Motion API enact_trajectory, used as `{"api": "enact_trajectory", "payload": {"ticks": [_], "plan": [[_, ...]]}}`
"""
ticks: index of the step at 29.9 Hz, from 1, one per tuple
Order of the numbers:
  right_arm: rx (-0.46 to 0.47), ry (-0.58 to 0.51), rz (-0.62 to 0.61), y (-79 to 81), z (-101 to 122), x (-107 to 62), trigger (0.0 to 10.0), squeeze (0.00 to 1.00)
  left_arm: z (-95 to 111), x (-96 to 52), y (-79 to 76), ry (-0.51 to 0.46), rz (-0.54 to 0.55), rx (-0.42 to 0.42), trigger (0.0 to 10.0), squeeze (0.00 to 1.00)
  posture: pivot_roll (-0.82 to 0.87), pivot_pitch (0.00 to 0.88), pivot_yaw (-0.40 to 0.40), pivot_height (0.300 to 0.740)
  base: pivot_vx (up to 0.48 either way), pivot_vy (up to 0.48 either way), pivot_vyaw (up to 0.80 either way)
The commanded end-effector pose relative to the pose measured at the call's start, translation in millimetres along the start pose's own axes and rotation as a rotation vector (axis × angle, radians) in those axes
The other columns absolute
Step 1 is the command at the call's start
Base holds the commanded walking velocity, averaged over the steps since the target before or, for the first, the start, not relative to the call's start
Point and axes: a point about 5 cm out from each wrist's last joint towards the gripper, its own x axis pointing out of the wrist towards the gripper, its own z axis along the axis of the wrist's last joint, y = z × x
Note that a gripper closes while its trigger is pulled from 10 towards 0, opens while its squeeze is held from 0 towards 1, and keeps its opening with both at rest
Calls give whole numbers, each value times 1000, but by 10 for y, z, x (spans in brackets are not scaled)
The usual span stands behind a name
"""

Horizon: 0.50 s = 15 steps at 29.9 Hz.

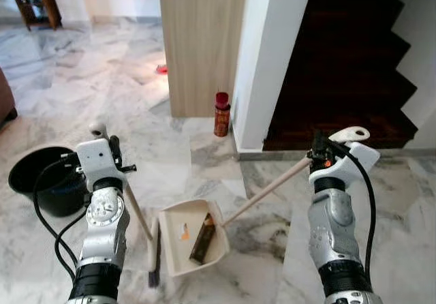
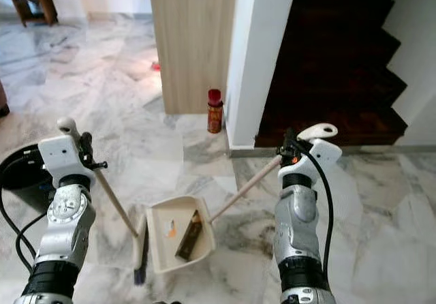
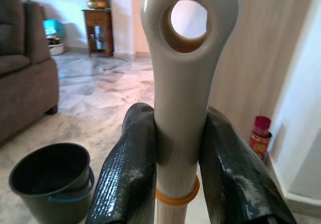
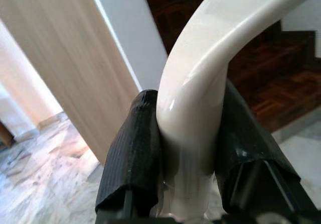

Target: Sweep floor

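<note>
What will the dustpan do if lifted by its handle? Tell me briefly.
The dustpan looks like thin plastic, so probably light. Held far out on its long handle by the right gripper, it may swing or tilt. The brown piece lying loose inside could slide out.

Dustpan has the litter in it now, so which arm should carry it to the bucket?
Right. The right claw is shut on the dustpan handle, so it likely lifts and tips it. The left claw holds the broom, though the bucket sits on the left.

Cream dustpan [image 1: 178, 239], black bucket [image 1: 42, 178], red bottle [image 1: 222, 114], grey-veined marble floor [image 1: 82, 79].
</note>
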Motion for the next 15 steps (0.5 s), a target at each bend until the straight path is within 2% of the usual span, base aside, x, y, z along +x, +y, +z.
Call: {"api": "enact_trajectory", "payload": {"ticks": [1,15], "plan": [[15,-41,11,37,101,42,10000,0,138,46,-18,-52,-2,-13,10000,0,-12,0,-12,740,0,322,0],[19,-28,18,35,107,59,10000,0,128,39,-43,-47,1,-22,10000,0,-22,0,-23,740,0,325,0]]}}
